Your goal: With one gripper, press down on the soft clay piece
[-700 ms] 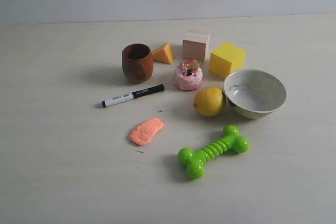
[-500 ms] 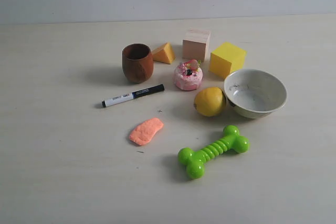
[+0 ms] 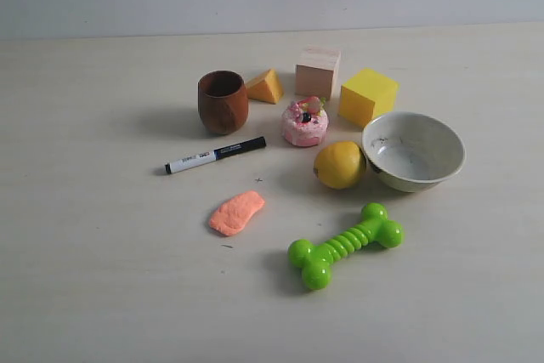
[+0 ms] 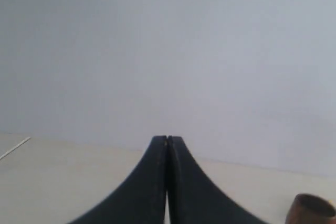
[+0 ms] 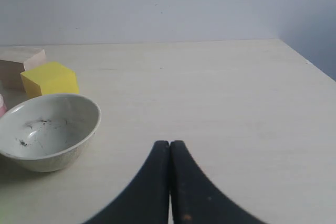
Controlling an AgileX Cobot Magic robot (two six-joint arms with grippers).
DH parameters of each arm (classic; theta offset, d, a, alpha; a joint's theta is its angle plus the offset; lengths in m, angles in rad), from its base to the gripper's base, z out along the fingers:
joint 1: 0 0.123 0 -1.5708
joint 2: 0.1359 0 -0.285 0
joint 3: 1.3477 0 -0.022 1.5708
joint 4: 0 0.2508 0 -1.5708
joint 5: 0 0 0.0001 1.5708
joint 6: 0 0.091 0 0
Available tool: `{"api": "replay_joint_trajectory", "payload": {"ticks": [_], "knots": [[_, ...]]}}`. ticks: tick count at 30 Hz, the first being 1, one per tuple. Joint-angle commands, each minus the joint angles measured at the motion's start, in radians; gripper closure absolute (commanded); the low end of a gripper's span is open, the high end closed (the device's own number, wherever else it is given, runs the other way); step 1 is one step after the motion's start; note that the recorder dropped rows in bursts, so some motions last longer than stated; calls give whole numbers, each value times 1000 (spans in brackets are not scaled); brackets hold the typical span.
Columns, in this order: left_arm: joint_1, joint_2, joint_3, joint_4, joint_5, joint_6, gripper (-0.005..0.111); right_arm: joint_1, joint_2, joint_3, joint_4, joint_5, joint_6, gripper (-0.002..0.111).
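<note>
The soft clay piece [image 3: 236, 212], a flat salmon-orange blob, lies on the table in the exterior view, just in front of the black and white marker pen [image 3: 214, 155]. Neither arm shows in that view. In the left wrist view my left gripper [image 4: 167, 139] is shut with nothing between its fingers, and the clay is out of that view. My right gripper [image 5: 169, 143] is shut and empty too, above bare table beside the white bowl [image 5: 47, 132].
Behind the clay stand a brown wooden cup [image 3: 223, 101], an orange wedge [image 3: 266, 86], a pale wooden cube [image 3: 318, 71], a yellow cube [image 3: 368, 96] and a pink toy cake [image 3: 305, 121]. A lemon [image 3: 339, 164], the bowl [image 3: 414, 151] and a green bone toy [image 3: 343, 245] lie right.
</note>
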Motion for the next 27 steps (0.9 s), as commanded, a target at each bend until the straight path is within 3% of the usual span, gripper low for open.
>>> {"api": "replay_joint_trajectory", "payload": {"ticks": [1,8,17,20,27], "knots": [[-5,-7,-51,-29,-3,-132,107,-4,-7,4,-2,-3,-3,108],[-5,36,-230,-4,76,-58,107,-4,-7,4,-2,-3,-3,108],[-13,332,-530,-34,326,62,107,-4,-7,4,-2,-3,-3,108],[-59,449,-612,-126,404,193,107,-4,-7,4,-2,-3,-3,108],[-225,730,-812,-454,658,701,107,-4,-7,4,-2,-3,-3,108]]}}
